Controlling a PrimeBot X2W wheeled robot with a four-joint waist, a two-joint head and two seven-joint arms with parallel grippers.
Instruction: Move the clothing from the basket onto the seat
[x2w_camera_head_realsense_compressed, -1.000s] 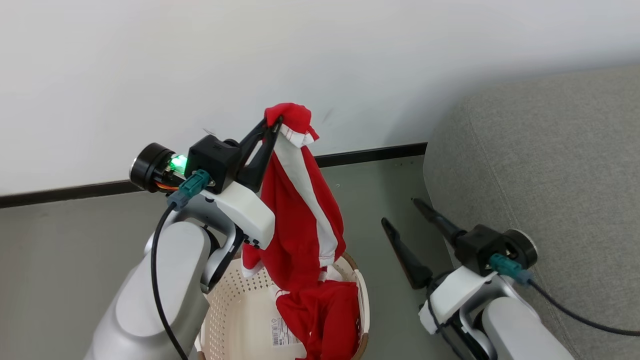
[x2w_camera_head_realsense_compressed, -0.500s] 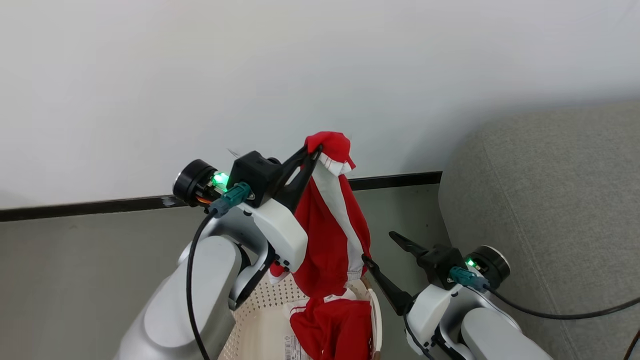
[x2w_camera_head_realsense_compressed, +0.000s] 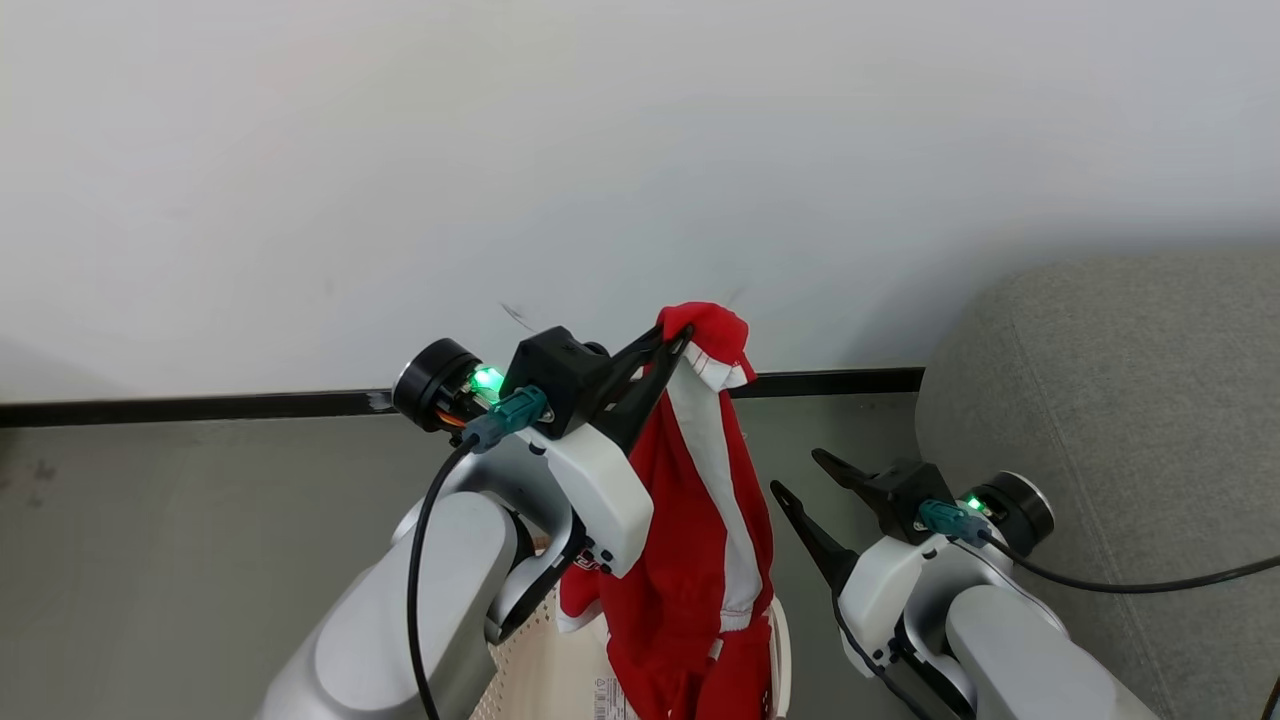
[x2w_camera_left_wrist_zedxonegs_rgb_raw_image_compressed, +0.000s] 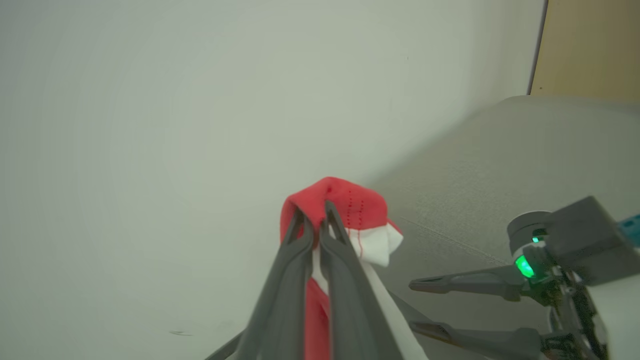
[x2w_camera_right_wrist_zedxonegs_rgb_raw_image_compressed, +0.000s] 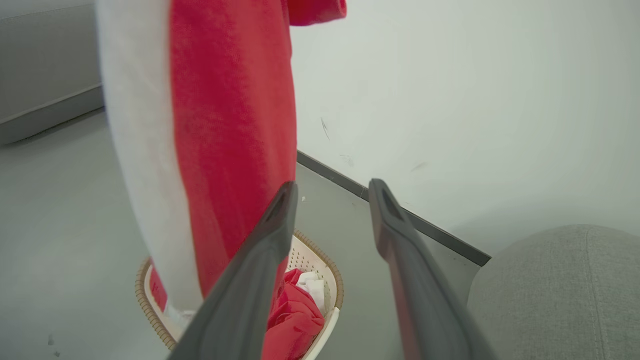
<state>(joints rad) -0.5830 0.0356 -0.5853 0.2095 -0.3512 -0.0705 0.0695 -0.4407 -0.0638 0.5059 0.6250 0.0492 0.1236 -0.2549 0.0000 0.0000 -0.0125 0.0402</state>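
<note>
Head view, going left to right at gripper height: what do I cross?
left gripper shut on the red garment → red garment hanging from it → right gripper, open → grey seat

Head cam: high, facing forward-down at wall (x2w_camera_head_realsense_compressed: 600, 150), floor (x2w_camera_head_realsense_compressed: 200, 520). Left wrist cam: tight behind left claw (x2w_camera_left_wrist_zedxonegs_rgb_raw_image_compressed: 314, 214), facing wall, seat (x2w_camera_left_wrist_zedxonegs_rgb_raw_image_compressed: 500, 160). Right wrist cam: close to clothing (x2w_camera_right_wrist_zedxonegs_rgb_raw_image_compressed: 225, 125), looking down to basket (x2w_camera_right_wrist_zedxonegs_rgb_raw_image_compressed: 312, 257). All share clothing, wall.

Below the left gripper (x2w_camera_head_realsense_compressed: 677, 340), the red garment (x2w_camera_head_realsense_compressed: 700, 560) runs off the bottom edge and hides most of the basket (x2w_camera_head_realsense_compressed: 555, 675). Beside the right gripper (x2w_camera_right_wrist_zedxonegs_rgb_raw_image_compressed: 333, 187) its cloth is blurred. The basket's label (x2w_camera_head_realsense_compressed: 607, 697) is too small to read.
</note>
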